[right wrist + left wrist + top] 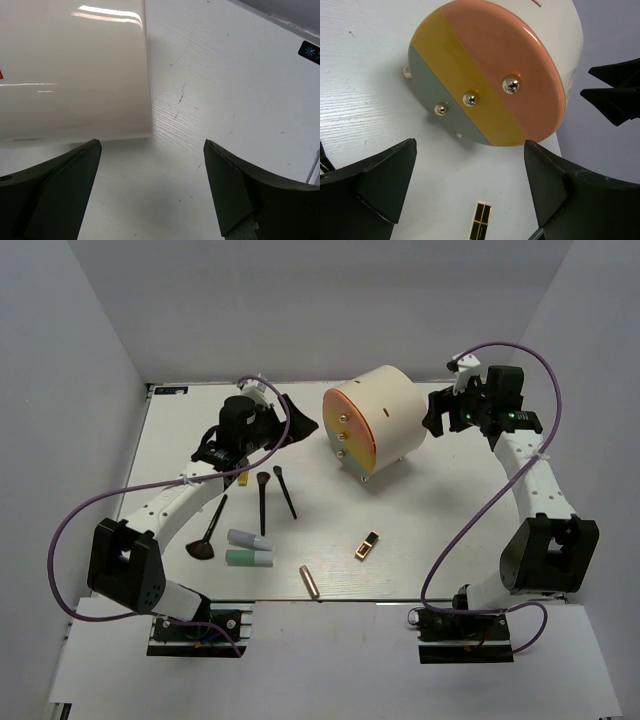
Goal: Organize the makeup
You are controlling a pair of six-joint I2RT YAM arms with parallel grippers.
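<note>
Judging by their size, the makeup pieces are light and stiff, and none is in hand yet. The left gripper (298, 422) stands with its fingers spread wide and bare, facing the striped face of the cream drum (485, 75). A gold-black case (481, 227) shows low between those fingers in the wrist view, flat on the table, and is probably best pinched across its narrow sides. On this gripper's near side, toward the arm bases, lie the black-handled brushes (263, 502). They are thin and low, so a hold at mid-handle, away from the soft bristles, seems wise. Nearer the bases rest the lavender tube (248, 538) and mint tube (249, 558), side by side, with the copper-pink lipstick (310, 582) just past them. All three look smooth and round, apt to roll or slip. The right gripper (438, 414), also spread and empty, sits beside the drum's plain wall, well apart from every cosmetic. The white table (225, 100) is smooth, faintly grained and scratched, closed in by pale walls.
</note>
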